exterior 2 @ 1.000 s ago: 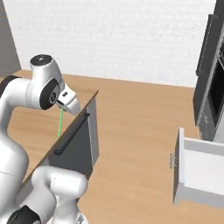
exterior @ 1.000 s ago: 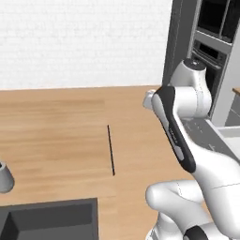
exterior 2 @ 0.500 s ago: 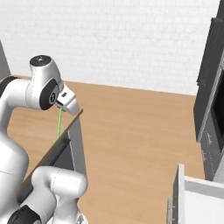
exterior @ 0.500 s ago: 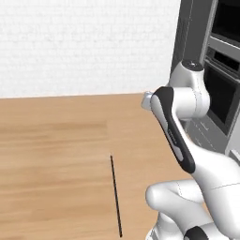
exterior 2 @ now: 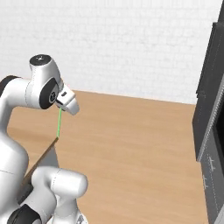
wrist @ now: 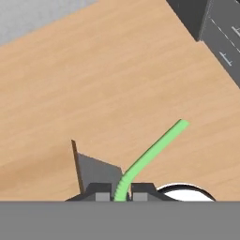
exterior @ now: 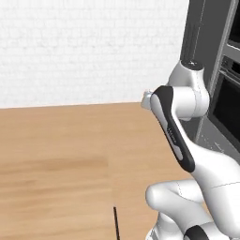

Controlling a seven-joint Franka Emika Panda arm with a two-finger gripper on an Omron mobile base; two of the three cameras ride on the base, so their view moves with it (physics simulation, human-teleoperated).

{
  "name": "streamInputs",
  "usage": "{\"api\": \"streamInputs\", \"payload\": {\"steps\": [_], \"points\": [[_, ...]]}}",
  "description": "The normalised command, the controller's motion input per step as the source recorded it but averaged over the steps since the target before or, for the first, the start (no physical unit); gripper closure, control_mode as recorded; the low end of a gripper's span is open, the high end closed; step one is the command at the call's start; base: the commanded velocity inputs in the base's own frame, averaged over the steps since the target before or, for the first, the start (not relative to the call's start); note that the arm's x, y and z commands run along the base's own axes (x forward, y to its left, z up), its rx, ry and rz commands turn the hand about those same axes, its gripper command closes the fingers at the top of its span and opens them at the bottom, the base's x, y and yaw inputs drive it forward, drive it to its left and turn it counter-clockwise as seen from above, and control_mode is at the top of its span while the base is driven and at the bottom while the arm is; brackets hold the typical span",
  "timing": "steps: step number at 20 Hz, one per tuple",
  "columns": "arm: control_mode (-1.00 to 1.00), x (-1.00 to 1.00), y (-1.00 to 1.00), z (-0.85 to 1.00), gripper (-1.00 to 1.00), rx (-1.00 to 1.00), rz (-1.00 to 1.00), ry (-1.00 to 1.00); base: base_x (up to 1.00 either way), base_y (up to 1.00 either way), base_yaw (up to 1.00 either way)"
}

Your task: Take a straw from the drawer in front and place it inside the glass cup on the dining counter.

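Arm: the white robot arm (exterior: 180, 122) rises from the lower right of the left base view and the lower left of the right base view, bent so that its hand sits high, just beside its own upper joint.
Gripper: the gripper (wrist: 121, 188) is closed on the straw; in the hand view the two dark finger tips (wrist: 101, 189) press against the green stem from either side. In the right base view the gripper (exterior 2: 64, 108) points down and slightly to the right.
Straw: the bright green straw (exterior 2: 58, 122) hangs straight down from the gripper in the right base view, above the wood floor. In the hand view the straw (wrist: 152, 153) runs from between the finger tips up and to the right, with a ribbed bend near the fingers.
Floor: light wood floor (exterior 2: 135, 148) spreads across both base views, meeting a white brick wall (exterior: 89, 51) behind.
Cabinets: tall dark grey cabinets (exterior: 213, 70) stand at the right edge of both base views and the top right corner of the hand view.
Counter edge: a thin wood-edged panel (exterior 2: 41, 159) slants below the straw in the right base view; I cannot tell what it belongs to.
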Motion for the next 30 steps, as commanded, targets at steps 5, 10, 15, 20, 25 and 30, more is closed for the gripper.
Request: {"api": "streamInputs", "payload": {"steps": [5,10,15,20,25,30], "points": [[1.0,0.0,0.0,0.0,1.0,0.0,0.0,0.0,1.0,-0.52,0.0],[1.0,0.0,0.0,0.0,1.0,0.0,0.0,0.0,1.0,-0.39,0.13],[1.0,0.0,0.0,0.0,1.0,0.0,0.0,0.0,1.0,-0.26,0.4],[1.0,0.0,0.0,0.0,1.0,0.0,0.0,0.0,1.0,-0.06,0.64],[1.0,0.0,0.0,0.0,1.0,0.0,0.0,0.0,1.0,-0.04,0.74],[1.0,0.0,0.0,0.0,1.0,0.0,0.0,0.0,1.0,0.0,0.78]]}}
